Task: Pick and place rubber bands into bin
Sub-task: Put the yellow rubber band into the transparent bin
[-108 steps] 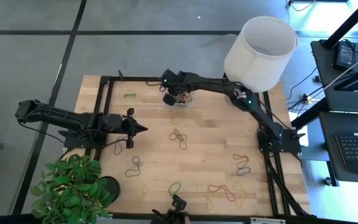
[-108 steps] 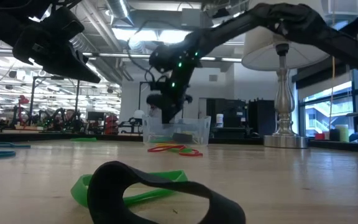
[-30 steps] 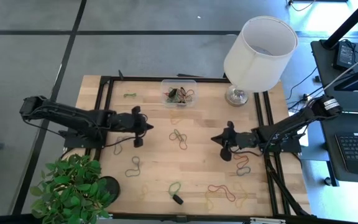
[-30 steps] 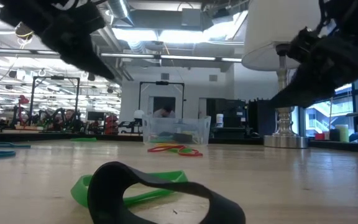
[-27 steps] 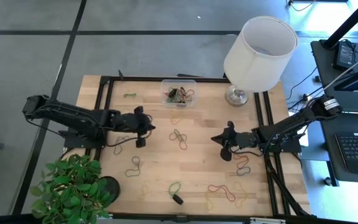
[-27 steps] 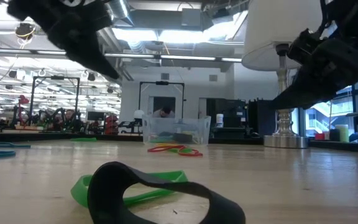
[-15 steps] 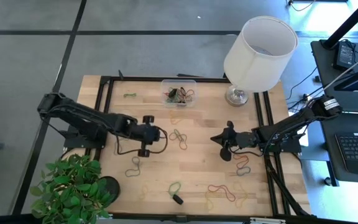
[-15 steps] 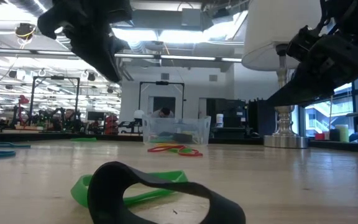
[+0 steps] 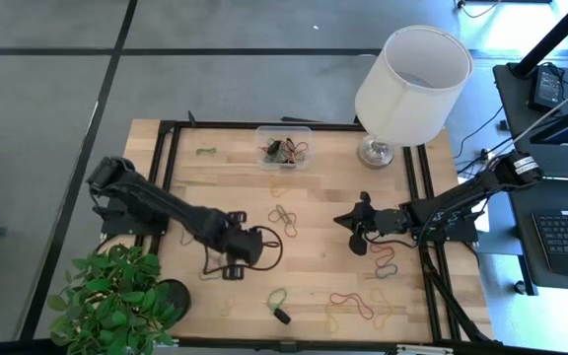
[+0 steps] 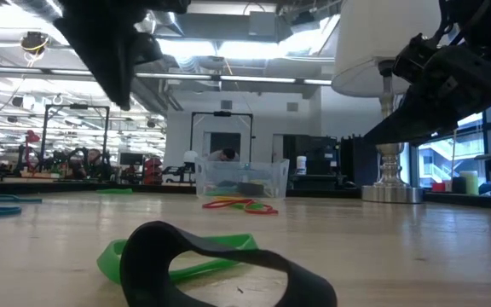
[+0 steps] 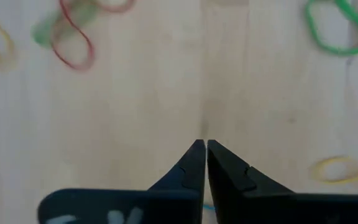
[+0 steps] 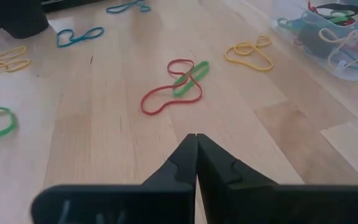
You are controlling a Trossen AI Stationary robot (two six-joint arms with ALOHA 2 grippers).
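The clear bin holds several rubber bands, while loose bands lie ahead of the left gripper, jaws nearly clenched on nothing.

No text, label, brand or number can be read anywhere.

The pale, matt wooden tabletop shows fine straight grain and plank seams, framed by matt black metal rails. Thin, smooth rubber bands in red, green, yellow and grey lie limp on it, with a wider matt black rubber loop close to the low camera. The small clear plastic bin is glossy and see-through. The white cylindrical lampshade looks like matt cloth or paper on a polished silvery metal base. The dark plastic fingers look smooth and faintly shiny.
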